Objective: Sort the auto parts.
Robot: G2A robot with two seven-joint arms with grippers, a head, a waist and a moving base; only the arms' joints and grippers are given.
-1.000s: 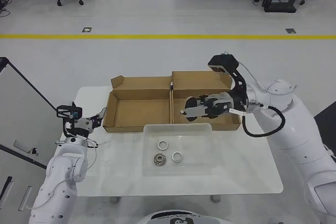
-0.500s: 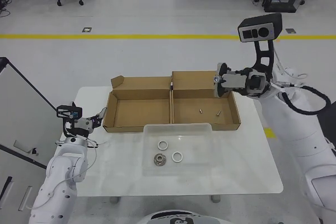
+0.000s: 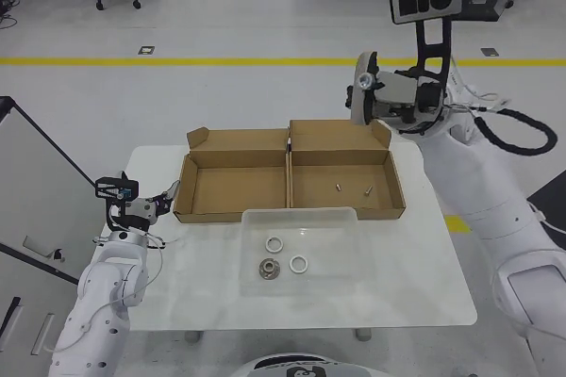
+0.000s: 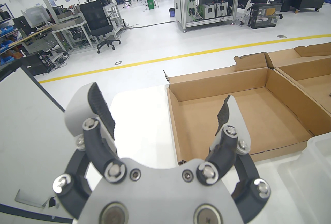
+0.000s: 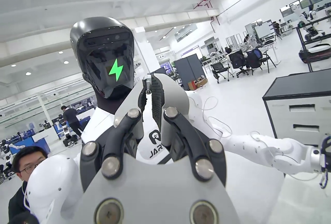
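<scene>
- The right pincer [image 3: 361,90] is hanging high in the upper right of the top view, beyond the far edge of the white table [image 3: 406,283] and above the back flap of the right brown cardboard box [image 3: 316,196].
- In the right wrist view its fingers [image 5: 157,95] are pressing together, pinching a small silver threaded part [image 5: 147,84] at their very tips.
- The left pincer [image 3: 162,201] is hovering at the left edge of the table, in the left middle of the top view, just beside the left brown cardboard box [image 3: 231,188].
- In the left wrist view this pincer [image 4: 163,103] is spread wide with nothing between its fingers, and it is pointing toward the near corner of the left box.
- The two open boxes are sitting side by side and touching across the upper middle of the table.
- Two small silver screws [image 3: 338,186] are lying apart from each other on the floor of the right box, toward its right half.
- The clear plastic tray [image 3: 344,254] is sitting in the centre of the frame, just in front of the boxes.
- Two white rings [image 3: 274,243] are lying in the tray's left half.
- A grey metal gear-shaped part [image 3: 268,270] is lying just beside the rings, nearer the bottom of the frame.
</scene>
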